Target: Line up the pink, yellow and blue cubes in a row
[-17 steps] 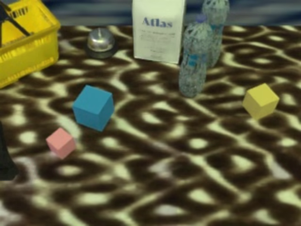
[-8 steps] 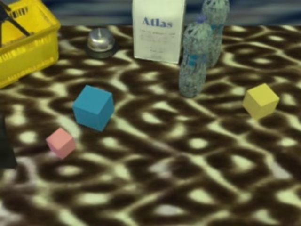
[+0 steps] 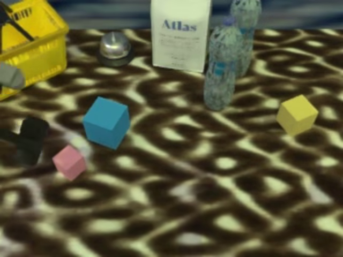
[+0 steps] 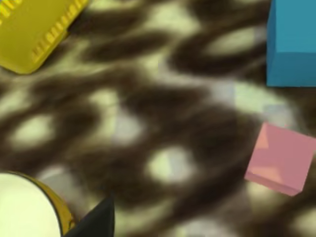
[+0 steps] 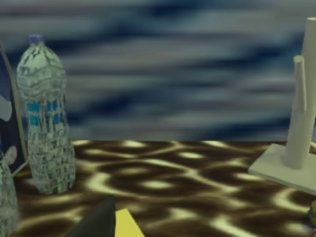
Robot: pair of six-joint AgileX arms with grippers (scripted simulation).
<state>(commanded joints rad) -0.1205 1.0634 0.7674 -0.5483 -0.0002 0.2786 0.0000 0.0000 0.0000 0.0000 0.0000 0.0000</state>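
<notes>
The left gripper (image 3: 31, 140) hovers just left of the pink cube (image 3: 69, 162), touching nothing, its opening impossible to tell, the blue cube (image 3: 106, 122) nearby, the yellow cube (image 3: 297, 114) far right.

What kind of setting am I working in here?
Likely a simulated tabletop test scene, not a real room: a leopard-patterned table cluttered with a yellow basket, a service bell, an Atlas carton and two water bottles.
</notes>
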